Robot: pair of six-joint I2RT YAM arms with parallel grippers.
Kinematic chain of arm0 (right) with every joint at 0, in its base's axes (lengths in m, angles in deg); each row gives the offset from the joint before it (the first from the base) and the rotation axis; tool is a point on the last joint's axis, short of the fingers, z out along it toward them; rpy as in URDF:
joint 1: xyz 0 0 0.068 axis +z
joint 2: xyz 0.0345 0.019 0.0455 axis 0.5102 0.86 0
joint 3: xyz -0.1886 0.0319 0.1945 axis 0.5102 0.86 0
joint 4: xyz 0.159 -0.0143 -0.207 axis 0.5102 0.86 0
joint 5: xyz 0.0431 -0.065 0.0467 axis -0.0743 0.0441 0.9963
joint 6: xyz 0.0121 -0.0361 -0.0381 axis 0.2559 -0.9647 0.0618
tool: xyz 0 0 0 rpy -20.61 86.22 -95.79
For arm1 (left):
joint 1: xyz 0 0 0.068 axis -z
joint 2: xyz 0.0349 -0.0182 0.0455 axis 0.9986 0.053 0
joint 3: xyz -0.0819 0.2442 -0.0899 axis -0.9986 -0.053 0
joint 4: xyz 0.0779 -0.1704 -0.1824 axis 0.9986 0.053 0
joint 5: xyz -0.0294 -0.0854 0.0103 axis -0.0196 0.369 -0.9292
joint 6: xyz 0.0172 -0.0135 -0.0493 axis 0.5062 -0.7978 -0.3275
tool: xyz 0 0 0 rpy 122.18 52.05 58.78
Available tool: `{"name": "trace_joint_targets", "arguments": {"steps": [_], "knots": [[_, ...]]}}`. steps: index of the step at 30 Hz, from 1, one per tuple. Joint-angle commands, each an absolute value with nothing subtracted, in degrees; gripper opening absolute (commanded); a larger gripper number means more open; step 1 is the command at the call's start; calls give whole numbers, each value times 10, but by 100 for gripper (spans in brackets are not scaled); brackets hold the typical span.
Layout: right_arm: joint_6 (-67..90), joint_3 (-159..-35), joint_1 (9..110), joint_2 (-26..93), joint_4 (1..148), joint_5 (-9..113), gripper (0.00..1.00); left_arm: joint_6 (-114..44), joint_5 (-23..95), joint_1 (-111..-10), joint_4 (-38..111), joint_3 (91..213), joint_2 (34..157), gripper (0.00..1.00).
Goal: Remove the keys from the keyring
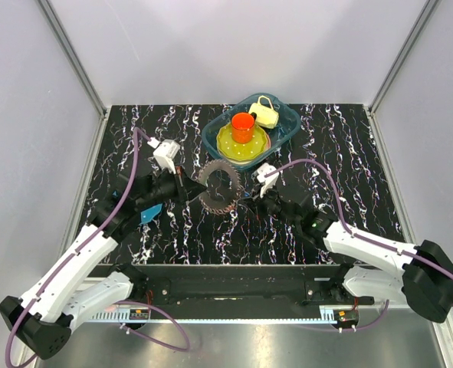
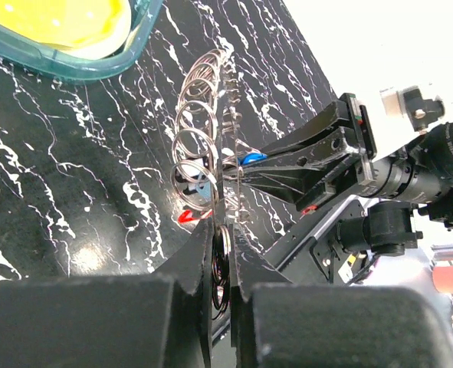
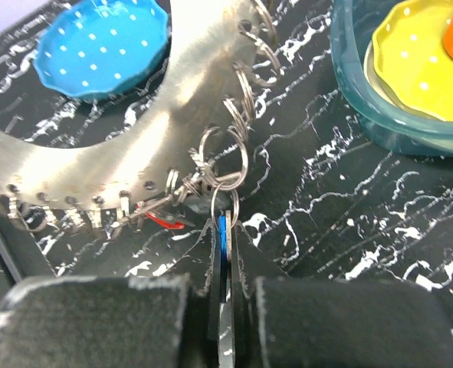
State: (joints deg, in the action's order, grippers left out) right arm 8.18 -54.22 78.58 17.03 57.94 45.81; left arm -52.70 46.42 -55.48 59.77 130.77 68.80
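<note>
The keyring (image 1: 217, 186) stands on edge at the table's middle, held between both grippers. In the right wrist view it is a flat metal band (image 3: 96, 165) with small split rings (image 3: 237, 115) along its rim. My left gripper (image 2: 223, 230) is shut on the keyring's rim and the small rings there (image 2: 224, 261). My right gripper (image 3: 224, 218) is shut on a blue-headed key (image 3: 223, 238) that hangs from a split ring. The left wrist view shows that key (image 2: 251, 159) at the right gripper's tips. A red key head (image 3: 165, 221) hangs beside it. In the top view the left gripper (image 1: 189, 188) and right gripper (image 1: 249, 193) flank the ring.
A teal container (image 1: 287, 123) at the back holds a yellow plate (image 1: 234, 147), an orange cup (image 1: 243, 126) and a small yellow cup (image 1: 266, 113). A blue dotted disc (image 3: 103, 42) lies on the table under the left arm (image 1: 151, 212).
</note>
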Motion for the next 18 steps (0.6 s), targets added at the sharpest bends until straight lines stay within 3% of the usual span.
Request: {"name": "trace_joint_targets", "arguments": {"steps": [1,7,18], "knots": [[130,-546,787,170,493,487,0,-504,442,-558,580,1346,685,0],[129,-557,788,187,490,485,0,-521,526,-557,539,1325,688,0],[58,-579,788,149,573,434,0,-486,417,-558,611,1286,663,0]]}}
